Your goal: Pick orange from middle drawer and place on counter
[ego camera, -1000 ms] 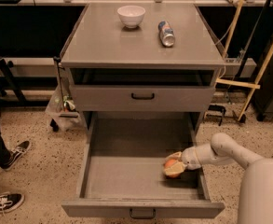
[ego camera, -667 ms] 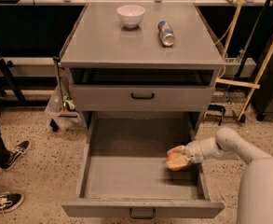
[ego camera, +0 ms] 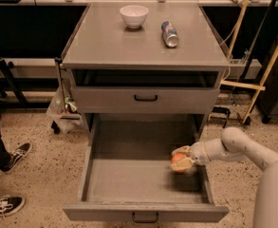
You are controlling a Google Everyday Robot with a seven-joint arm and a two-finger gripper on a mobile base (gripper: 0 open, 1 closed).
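The middle drawer [ego camera: 129, 182] is pulled out wide at the bottom of the grey cabinet. The orange [ego camera: 178, 161] is at the drawer's right side, a little above its floor. My gripper [ego camera: 181, 158] reaches in from the right and is shut on the orange, its pale fingers [ego camera: 182, 150] wrapped over the top and underside of the fruit. The counter [ego camera: 105, 37] is the cabinet's flat grey top, well above and behind the gripper.
A white bowl [ego camera: 134, 15] and a silver-blue can [ego camera: 170, 34] lying on its side rest on the counter. The upper drawer [ego camera: 145, 99] is closed. A person's shoes [ego camera: 5, 205] are at the lower left. Wooden poles [ego camera: 271, 61] lean at the right.
My gripper has lifted the orange off the drawer floor and moved it slightly up and back along the right side of the drawer.
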